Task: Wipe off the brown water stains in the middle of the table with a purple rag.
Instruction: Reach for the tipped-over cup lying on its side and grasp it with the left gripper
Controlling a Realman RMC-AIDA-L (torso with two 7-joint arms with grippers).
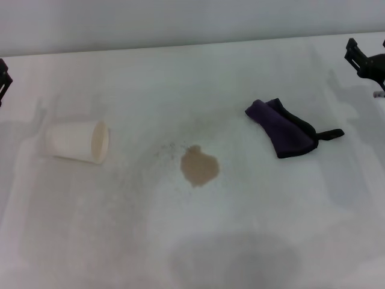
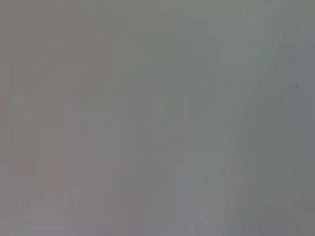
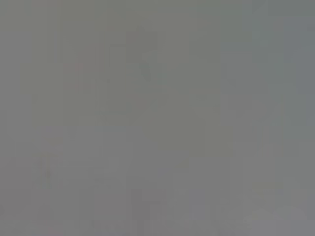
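Observation:
A tan brown water stain (image 1: 199,166) lies in the middle of the white table (image 1: 252,229), with faint specks to its left. The dark purple rag (image 1: 285,127) with black edging and a black loop tab lies crumpled to the right of the stain, apart from it. My right gripper (image 1: 365,60) is at the far right edge, beyond the rag and well clear of it. My left gripper (image 1: 3,79) is just visible at the far left edge. Both wrist views show only plain grey.
A white paper cup (image 1: 78,141) lies on its side at the left, its mouth facing right. A large grey shadow patch (image 1: 234,262) sits near the front edge.

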